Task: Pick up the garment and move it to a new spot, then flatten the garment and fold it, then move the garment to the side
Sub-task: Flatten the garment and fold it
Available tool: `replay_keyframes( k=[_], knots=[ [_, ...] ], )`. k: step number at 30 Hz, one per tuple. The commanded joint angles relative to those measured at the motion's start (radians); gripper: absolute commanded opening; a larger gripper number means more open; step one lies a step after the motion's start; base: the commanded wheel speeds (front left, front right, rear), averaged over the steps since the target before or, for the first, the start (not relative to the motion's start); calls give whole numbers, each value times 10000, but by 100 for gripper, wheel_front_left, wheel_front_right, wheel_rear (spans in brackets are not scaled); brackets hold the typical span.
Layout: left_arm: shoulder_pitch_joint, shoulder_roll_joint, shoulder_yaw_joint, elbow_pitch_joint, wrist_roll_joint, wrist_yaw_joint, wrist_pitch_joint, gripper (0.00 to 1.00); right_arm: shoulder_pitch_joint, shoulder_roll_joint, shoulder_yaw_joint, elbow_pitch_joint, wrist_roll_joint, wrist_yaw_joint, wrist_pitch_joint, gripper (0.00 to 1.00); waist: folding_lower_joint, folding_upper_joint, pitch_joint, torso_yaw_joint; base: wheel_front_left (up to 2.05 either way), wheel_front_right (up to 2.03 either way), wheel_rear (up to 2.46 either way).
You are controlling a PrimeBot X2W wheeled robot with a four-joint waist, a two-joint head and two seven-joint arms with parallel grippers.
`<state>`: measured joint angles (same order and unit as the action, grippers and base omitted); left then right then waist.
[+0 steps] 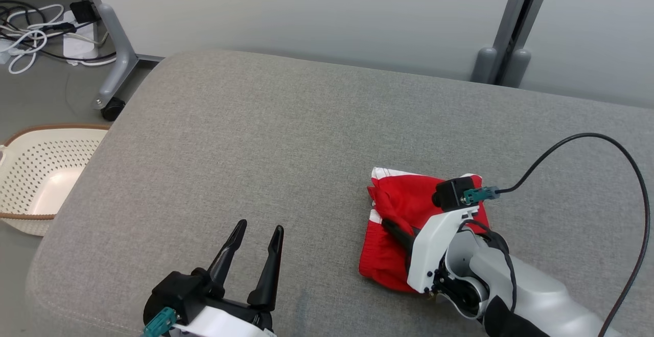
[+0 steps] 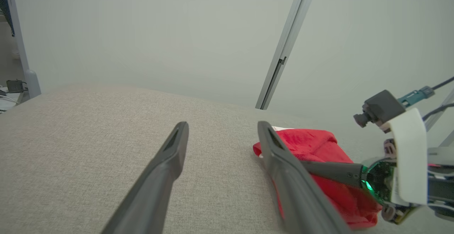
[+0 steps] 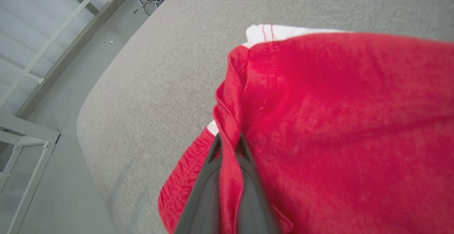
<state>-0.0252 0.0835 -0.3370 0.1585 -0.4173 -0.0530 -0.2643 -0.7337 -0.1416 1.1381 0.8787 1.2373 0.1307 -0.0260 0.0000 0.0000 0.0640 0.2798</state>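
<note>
Far left, off the edge, a perforated basket (image 1: 36, 173) sits on the floor with cables (image 1: 30, 35) behind it; neither matters for this step. My left fingers (image 1: 271, 265) are spread wide and hold nothing, hovering well above the near left part of the grey fabric surface (image 1: 255, 138), well apart from the cloth. Going right, the red garment (image 1: 403, 199) with white trim lies on the right half of the surface, near the front edge, bunched into a compact block that looks roughly folded, not neat. My right fingers (image 3: 207, 191) are pressed together on a raised fold at the garment's left edge, and the wrist view shows a ridge of red cloth squeezed between them. My guess is this is a carry or drag of the garment. Doing it well means holding the pinch firm and lifting enough that the lower layers clear the grippy fabric, because a flat drag would probably peel the bundle open. The pinch seems to catch just one ridge, so the rest may hang and unfold; I'd move slowly and set down the far edge first. The left fingers are free to steady the near corner if it sags.
</note>
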Motion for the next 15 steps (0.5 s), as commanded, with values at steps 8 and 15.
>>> replay_keyframes(
  k=[8, 15],
  knots=[
    [81, -5, 218, 57, 152, -79, 7, 100, 80, -93, -77, -718, 11, 2, -506, 100, 0, 0, -309, -547, 0, 0, 0],
    [229, -20, 491, -80, 189, -22, 5, 100, 153, -1310, -709, -2357, -103, 2, -1680, 100, 0, 0, -641, -1087, 0, 0, 0]
  ],
)
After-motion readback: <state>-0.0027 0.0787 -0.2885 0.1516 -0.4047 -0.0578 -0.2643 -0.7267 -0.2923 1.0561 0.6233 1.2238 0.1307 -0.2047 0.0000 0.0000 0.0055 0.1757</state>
